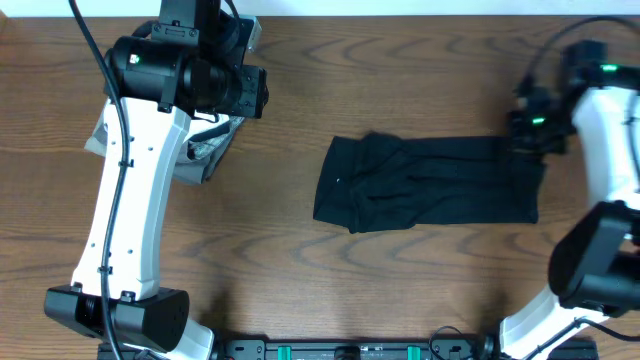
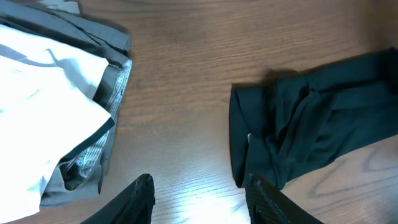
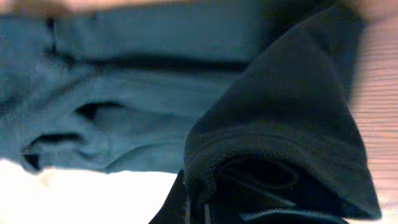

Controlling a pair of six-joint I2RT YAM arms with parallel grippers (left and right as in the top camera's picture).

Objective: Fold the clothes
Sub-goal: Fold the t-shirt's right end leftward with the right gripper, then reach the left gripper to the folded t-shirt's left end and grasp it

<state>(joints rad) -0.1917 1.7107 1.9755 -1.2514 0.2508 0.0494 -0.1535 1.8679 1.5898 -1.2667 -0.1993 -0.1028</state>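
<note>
Overhead, brown wood-grain table (image 1: 300, 80), black shirt (image 1: 430, 182) centre-right

I take this for a robot lab: a wood-grain desk (image 1: 300, 270), a white arm on the left (image 1: 130, 200) and another on the right (image 1: 608, 130), black cables (image 1: 95, 55), and a mounting rail (image 1: 340, 351) along the near edge.
</note>
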